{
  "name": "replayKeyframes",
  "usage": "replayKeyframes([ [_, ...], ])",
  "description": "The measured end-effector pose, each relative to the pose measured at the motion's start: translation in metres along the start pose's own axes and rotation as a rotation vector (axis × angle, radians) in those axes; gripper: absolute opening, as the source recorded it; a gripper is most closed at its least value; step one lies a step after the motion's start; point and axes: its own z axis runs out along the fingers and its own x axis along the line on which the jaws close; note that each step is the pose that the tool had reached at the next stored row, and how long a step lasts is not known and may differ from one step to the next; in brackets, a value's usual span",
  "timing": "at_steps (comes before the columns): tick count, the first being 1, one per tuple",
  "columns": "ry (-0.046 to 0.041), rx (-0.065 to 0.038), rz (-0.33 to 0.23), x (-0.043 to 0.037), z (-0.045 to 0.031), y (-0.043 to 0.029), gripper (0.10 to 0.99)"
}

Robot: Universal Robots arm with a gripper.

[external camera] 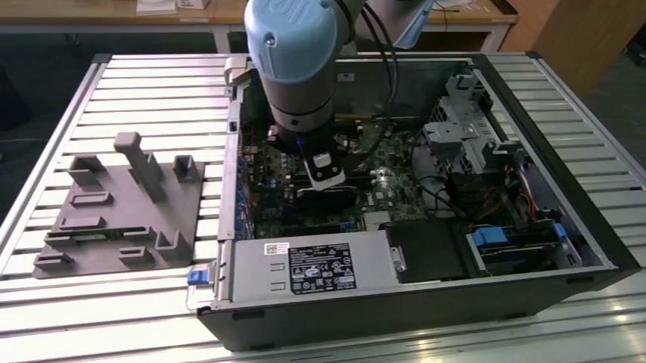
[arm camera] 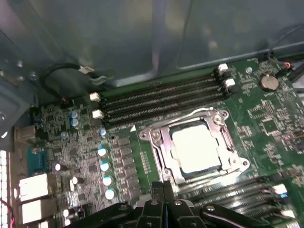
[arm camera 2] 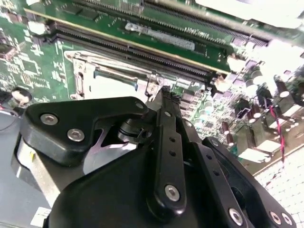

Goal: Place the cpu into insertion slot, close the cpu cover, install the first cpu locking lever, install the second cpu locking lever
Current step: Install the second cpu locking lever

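Pressing together with nothing between them, the jaws of the gripper [arm camera: 163,186] hover beside the cpu cover [arm camera: 192,145].

No legible text: black label [external camera: 322,268] and small sticker [external camera: 277,248] on power supply [external camera: 302,274], lower centre, unreadable.

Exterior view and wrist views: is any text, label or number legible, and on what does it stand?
No text can be read.
Black label on the grey metal box: print too small.
White sticker above it: blurred.
Motherboard markings in the first wrist view: too small.
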Motion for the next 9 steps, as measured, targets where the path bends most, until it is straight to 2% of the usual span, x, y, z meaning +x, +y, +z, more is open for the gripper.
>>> replayKeyframes([
  [2, -0.0055, 0.019, -0.001, -0.0021, -0.0006, 0.0008, 0.106],
  [5, -0.0114, 0.039, -0.001, -0.0095, 0.0002, 0.0028, 0.106],
  [7, -0.0147, 0.051, -0.002, -0.0152, 0.0008, 0.0044, 0.106],
  [9, -0.0161, 0.057, -0.002, -0.0202, 0.0017, 0.0063, 0.106],
])
